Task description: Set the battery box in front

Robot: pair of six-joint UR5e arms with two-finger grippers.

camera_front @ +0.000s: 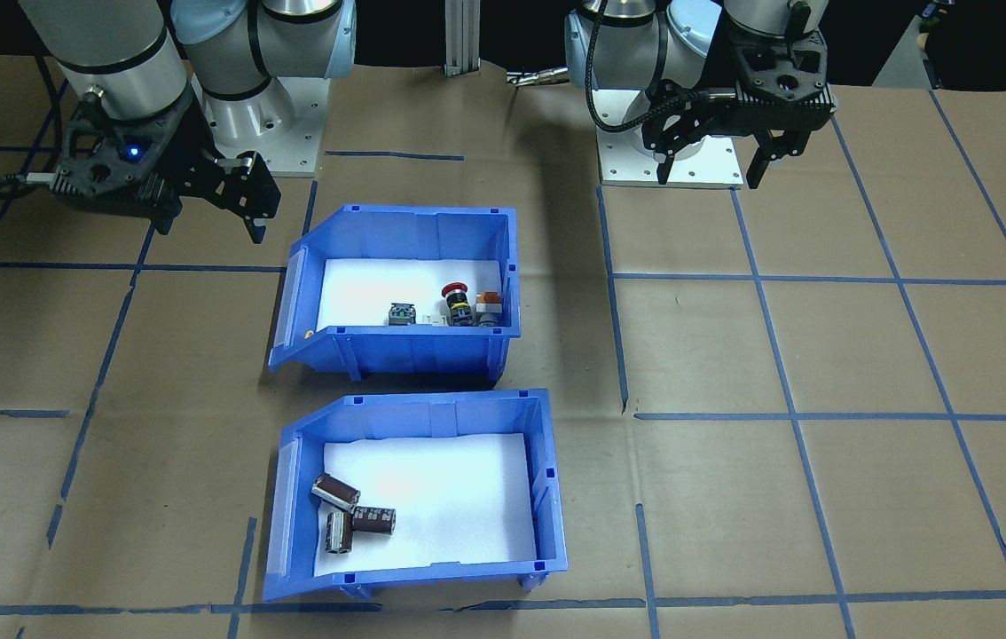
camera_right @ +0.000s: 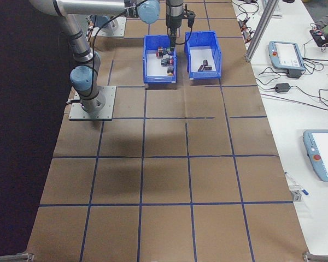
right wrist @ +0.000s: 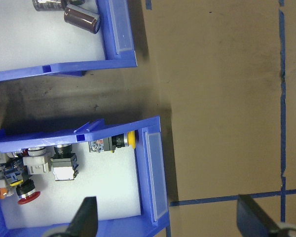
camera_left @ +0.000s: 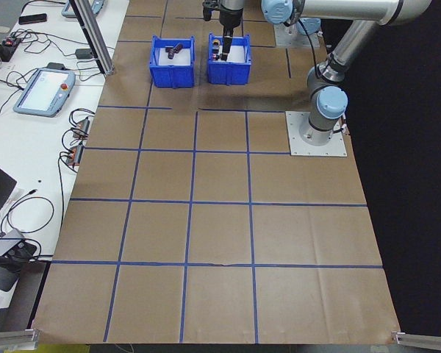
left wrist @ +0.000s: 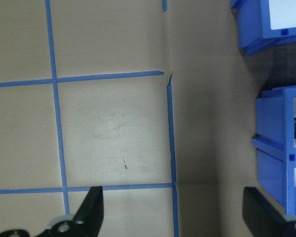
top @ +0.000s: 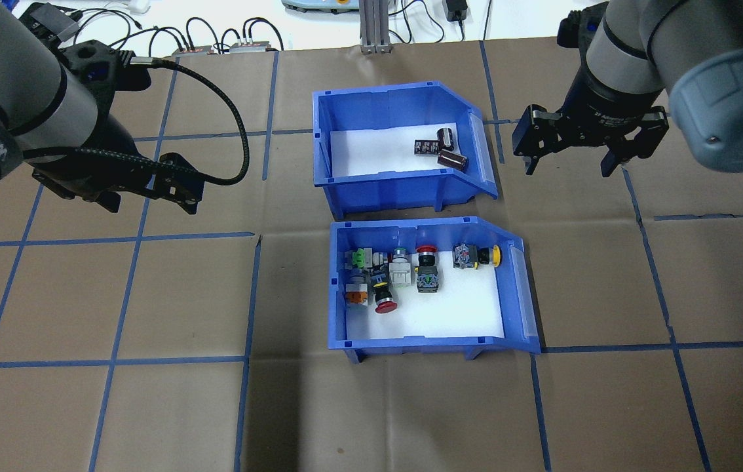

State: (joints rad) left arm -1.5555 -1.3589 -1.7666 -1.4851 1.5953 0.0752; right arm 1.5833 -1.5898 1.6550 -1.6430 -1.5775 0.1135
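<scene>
Two blue bins mid-surface, both arms hanging clear of them.

In the overhead view the battery box (top: pixel 390 147) sits at about 12 o'clock from the switch bin (top: pixel 427 288), on its far side from the robot, a narrow strip of brown surface (top: pixel 149 406) between them. Three dark cylinders (top: pixel 440 149) lie bunched near its sloped end on the white foam (one propped against another). The switch bin holds red, yellow and green push-buttons (top: pixel 404 272). The left gripper (top: pixel 149 196) hangs at 9 o'clock of the bins, well apart, jaws spread and holding nothing. The right gripper (top: pixel 571 164) hangs at about 3 o'clock of the battery box, near its sloped end, jaws also spread and empty.
</scene>
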